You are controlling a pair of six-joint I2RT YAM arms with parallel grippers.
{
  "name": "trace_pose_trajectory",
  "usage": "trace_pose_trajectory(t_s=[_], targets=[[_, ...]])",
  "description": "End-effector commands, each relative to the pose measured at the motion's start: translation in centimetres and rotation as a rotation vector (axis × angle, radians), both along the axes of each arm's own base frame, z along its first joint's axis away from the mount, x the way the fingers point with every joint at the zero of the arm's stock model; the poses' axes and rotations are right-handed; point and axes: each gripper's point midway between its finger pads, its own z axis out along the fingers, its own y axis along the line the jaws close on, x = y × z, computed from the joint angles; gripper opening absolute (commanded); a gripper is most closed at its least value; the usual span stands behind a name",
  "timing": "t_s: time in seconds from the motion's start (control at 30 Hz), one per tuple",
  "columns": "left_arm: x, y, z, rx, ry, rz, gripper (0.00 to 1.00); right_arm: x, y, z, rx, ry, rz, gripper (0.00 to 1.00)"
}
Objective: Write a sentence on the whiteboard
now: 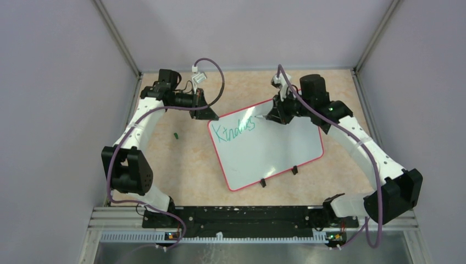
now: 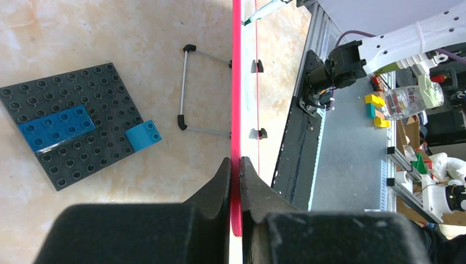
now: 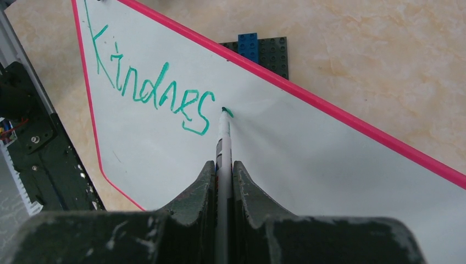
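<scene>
Beige marbled counter (image 1: 181, 165) between grey walls carries the whiteboard (image 1: 269, 151), set askew at the centre of the top view. The left end effector (image 2: 235, 165) is clamped on the board's red-pink rim at its upper-left corner. The right end effector (image 3: 222, 168) grips a marker (image 3: 223, 137), its tip touching the board just after "Kindnes", all that shows of the sentence (image 3: 148, 93), at the board's upper left.

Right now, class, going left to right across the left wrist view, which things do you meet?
dark grey plate with blue bricks → wire stand → whiteboard → black clips → black rail → clear bottle
</scene>
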Motion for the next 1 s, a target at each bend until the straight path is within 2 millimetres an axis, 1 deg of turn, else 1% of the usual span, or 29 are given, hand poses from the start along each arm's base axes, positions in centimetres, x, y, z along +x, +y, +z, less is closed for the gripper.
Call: trace_pose_trajectory(t_s=[0.0,0.4,0.63,0.77,0.97], targets=[[-1.2,-0.9,0.1,-0.005,0.019,-0.040,0.00,0.1,0.2,0.3,-0.003,-0.033,0.012,0.00],[-1.3,-1.0,0.2,-0.005,0.022,-0.039,0.00,-0.8,-1.0,-0.9,-0.055,-0.031,0.004,0.00],[-1.3,-0.9,0.1,-0.004,0.023,-0.039,0.00,-0.3,-2.3,-0.5,-0.074,-0.053,-0.033,0.00],[-1.2,-1.0,0.1,-0.005,0.021,-0.039,0.00,-0.4,-2.7,-1.2,-0.091,-0.042,-0.040,0.00],[-1.2,-0.9,0.1,-0.003,0.021,-0.039,0.00,-1.2,-2.7,-2.3,-0.091,-0.016,-0.022,0.00]])
